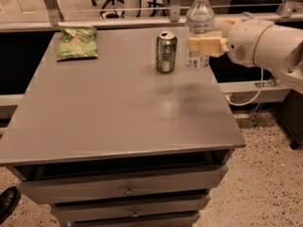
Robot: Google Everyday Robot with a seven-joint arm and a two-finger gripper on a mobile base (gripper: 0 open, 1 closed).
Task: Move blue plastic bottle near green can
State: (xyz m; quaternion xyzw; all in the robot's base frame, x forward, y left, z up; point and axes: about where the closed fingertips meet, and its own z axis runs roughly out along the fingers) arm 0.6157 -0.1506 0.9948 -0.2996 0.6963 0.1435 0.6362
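At the far left, low by the floor, the toe of a dark shoe (5, 203) shows beside the drawers (128, 189). On the table (118, 122) the leftmost thing is a green chip bag (77, 42), lying flat in the back left corner, close to the left and far edges.

From the bag rightward I have a wide stretch of bare grey top. The whole middle and the front half, down to the near edge, carry nothing.

Next comes the green can (166, 51), standing upright toward the back, right of centre, well apart from the bag. Just beside it on its right is the blue plastic bottle (199, 18), upright with its white cap up. A narrow gap separates the two, so they are not touching. The bottle sits close to the table's right edge, and I cannot tell whether its base rests on the top or hangs just above it.

My gripper (204, 40) comes in from the right at label height, its pale fingers (210, 44) clamped on the bottle. The white arm (265, 46) reaches out past the right edge, over the speckled floor (265, 183), with a cable (246, 96) drooping beneath it.
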